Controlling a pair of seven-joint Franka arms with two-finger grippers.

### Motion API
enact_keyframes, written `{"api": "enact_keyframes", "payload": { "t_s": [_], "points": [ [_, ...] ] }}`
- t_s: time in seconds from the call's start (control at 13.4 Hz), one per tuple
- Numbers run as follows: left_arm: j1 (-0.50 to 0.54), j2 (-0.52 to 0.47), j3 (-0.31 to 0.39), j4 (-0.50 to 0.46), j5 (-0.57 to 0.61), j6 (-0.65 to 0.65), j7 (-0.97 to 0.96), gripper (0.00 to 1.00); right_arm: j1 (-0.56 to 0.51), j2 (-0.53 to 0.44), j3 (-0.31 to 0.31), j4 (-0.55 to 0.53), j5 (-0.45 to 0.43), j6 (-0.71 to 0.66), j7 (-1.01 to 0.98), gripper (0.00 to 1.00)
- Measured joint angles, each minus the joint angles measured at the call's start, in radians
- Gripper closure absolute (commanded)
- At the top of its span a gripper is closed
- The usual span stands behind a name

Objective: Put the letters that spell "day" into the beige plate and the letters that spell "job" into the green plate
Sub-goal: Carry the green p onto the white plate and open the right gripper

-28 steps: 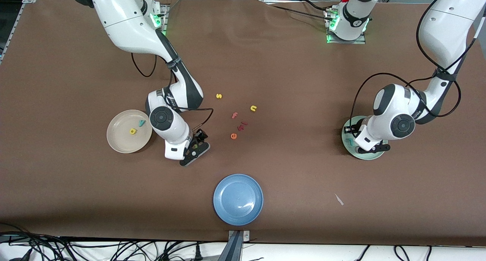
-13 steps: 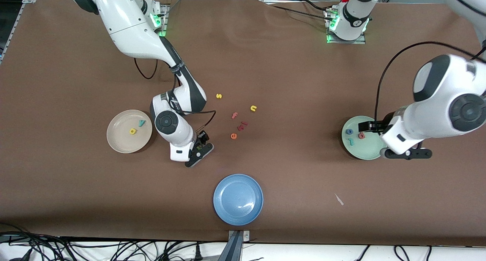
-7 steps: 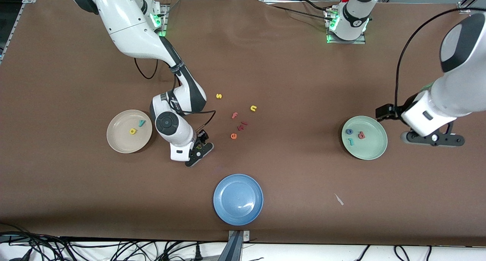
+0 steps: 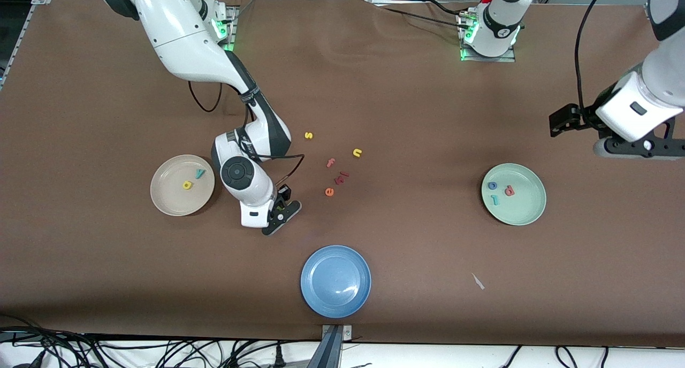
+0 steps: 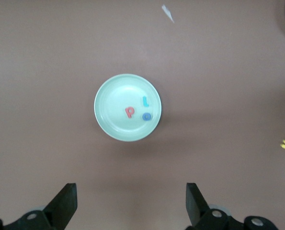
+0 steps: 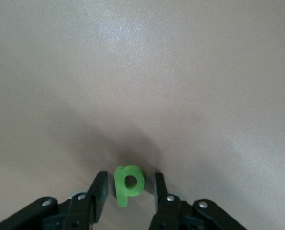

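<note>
My right gripper (image 4: 279, 213) is down on the table, beside the beige plate (image 4: 170, 201). Its fingers straddle a green round-bowled letter (image 6: 129, 184) lying flat, with a thin gap on each side. A yellow letter (image 4: 187, 185) and a teal "y" (image 4: 200, 173) lie in the beige plate. The green plate (image 4: 523, 208) holds a blue "o" (image 4: 492, 185), a teal "L" (image 4: 495, 199) and a pinkish "p" (image 4: 509, 191). My left gripper (image 4: 636, 147) hangs open and empty, high over the table past the green plate (image 5: 114, 100) toward the left arm's end.
A blue plate (image 4: 335, 298) sits near the front edge. Loose letters lie mid-table: yellow "s" (image 4: 308, 135), yellow "n" (image 4: 357, 153), reddish "f" (image 4: 330, 162), orange "e" (image 4: 329, 192) and a dark red piece (image 4: 341, 176). A white scrap (image 4: 478, 281) lies nearer the front camera than the green plate.
My left arm has lifted off the green plate and swung up toward its own end of the table, leaving three letters in it. My right fingers have narrowed around the green letter.
</note>
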Motion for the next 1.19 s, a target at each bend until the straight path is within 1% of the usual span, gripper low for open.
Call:
{"api": "enact_keyframes", "payload": {
  "t_s": [0.15,0.22,0.3,0.45,0.67,0.82,0.97,1.19],
  "points": [
    [-0.006,-0.062,0.027,-0.117,-0.026,0.084,0.017,0.00,0.000,0.000,0.000,0.001,-0.001,0.000,0.000,0.66],
    [-0.006,-0.082,0.036,-0.155,-0.030,0.100,0.030,0.00,0.000,0.000,0.000,0.002,-0.001,-0.001,0.000,0.69],
    [-0.006,-0.096,0.042,-0.182,-0.031,0.106,0.039,0.00,0.000,0.000,0.000,0.002,-0.001,-0.001,0.000,0.70],
    [-0.006,-0.123,0.047,-0.225,-0.031,0.110,0.057,0.00,0.000,0.000,0.000,0.003,-0.001,-0.001,-0.001,0.79],
    [-0.009,-0.144,0.049,-0.246,-0.031,0.113,0.067,0.00,0.002,0.000,0.000,0.006,-0.001,-0.013,-0.001,0.84],
    [-0.034,-0.146,0.071,-0.247,-0.031,0.113,0.071,0.00,0.003,0.000,0.001,0.018,-0.001,-0.051,-0.001,0.87],
    [-0.049,-0.145,0.085,-0.248,-0.031,0.113,0.071,0.00,0.003,0.000,0.001,0.037,-0.001,-0.097,-0.001,0.87],
    [-0.053,-0.143,0.087,-0.248,-0.031,0.112,0.072,0.00,-0.012,-0.006,-0.007,0.093,-0.001,-0.186,-0.001,0.88]
  ]
}}
